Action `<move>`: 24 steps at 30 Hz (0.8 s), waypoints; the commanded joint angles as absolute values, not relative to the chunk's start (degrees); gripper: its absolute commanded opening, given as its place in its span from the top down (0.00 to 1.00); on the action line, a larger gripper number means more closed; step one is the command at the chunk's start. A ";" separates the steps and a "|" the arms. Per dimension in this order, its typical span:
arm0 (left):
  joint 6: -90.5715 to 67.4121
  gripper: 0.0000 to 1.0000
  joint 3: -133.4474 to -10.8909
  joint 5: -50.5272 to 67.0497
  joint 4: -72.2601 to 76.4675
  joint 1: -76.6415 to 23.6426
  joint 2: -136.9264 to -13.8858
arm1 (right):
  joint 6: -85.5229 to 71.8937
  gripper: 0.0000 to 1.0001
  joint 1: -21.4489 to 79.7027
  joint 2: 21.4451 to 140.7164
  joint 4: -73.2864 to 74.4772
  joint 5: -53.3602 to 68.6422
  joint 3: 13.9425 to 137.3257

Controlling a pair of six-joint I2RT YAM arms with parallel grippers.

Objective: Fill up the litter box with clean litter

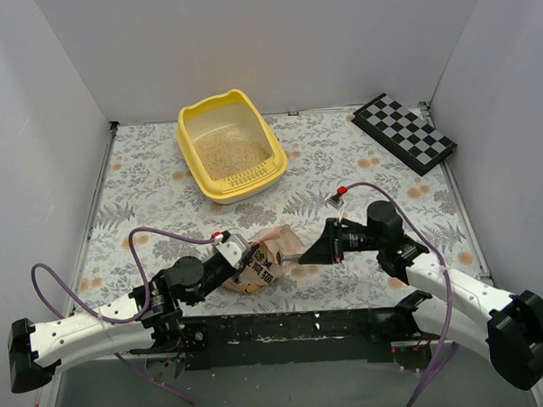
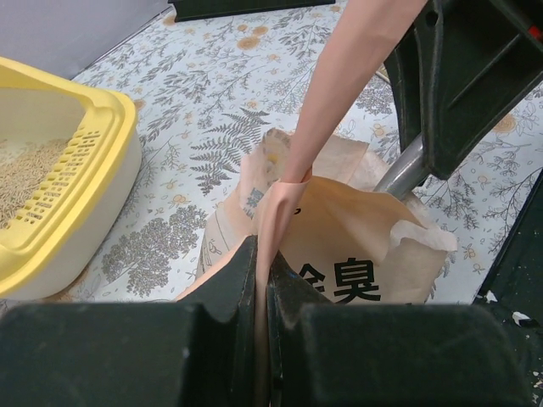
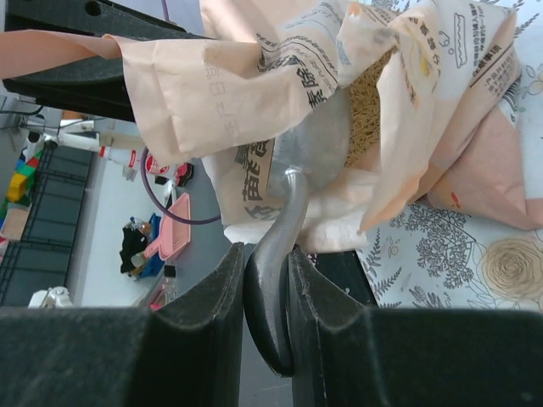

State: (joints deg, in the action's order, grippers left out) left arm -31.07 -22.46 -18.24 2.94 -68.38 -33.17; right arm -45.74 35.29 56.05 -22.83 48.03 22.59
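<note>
Top view: high, from the near edge; whole table. 2 wrist views: close; opposite sides of the bag.

White links, black joints: left arm, right arm; looped purple cables; black fingers; red-tipped plug, perhaps connector.

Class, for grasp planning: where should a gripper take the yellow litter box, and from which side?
I'd pinch the litter box by its near rim at the slotted ledge, coming from above: that thin raised lip is nearest and suits narrow jaws.
</note>
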 commanded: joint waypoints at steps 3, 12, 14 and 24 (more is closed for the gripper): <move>-30.06 1.00 -22.68 -14.15 5.36 -68.55 -32.61 | -51.32 0.99 28.84 46.86 -23.74 49.39 18.91; -29.09 1.00 -22.06 -11.78 5.89 -68.64 -32.96 | -56.86 0.99 23.30 37.19 -18.72 47.55 12.49; -29.00 1.00 -21.89 -11.43 5.98 -68.64 -33.05 | -58.18 0.99 22.68 35.60 -18.11 47.11 11.78; -28.39 1.00 -21.80 -12.13 5.98 -68.64 -33.84 | -60.55 0.99 19.95 27.34 -8.88 45.53 12.57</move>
